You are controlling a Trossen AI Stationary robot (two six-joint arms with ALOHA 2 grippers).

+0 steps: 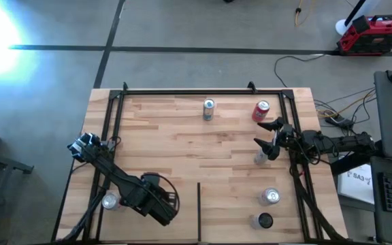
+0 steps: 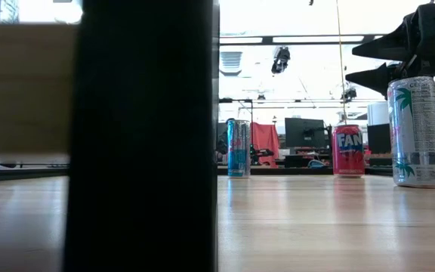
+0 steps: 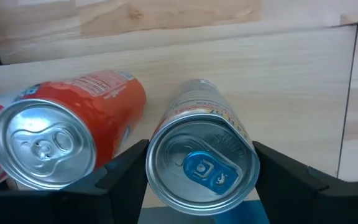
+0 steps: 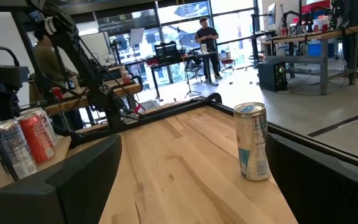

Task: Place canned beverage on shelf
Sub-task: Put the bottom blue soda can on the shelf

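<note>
Gripping a silver can between its fingers, the left gripper sits at the shelf's 8 o'clock edge (orange can alongside). Right gripper, fingers spread, hovers at 3 o'clock.

I'm working in what looks like a robotics lab or open workshop hall. The shelf, a butcher-block board in black rails, stands on a bare grey concrete floor marked with dark lines. Beyond the shelf's far edge, a red tool case sits on the floor with loose cables trailing toward the shelf. Past that same edge, the right wrist view shows workbenches, monitors and a person standing at a desk. The low view shows more screens behind the shelf, under long ceiling lights.
</note>
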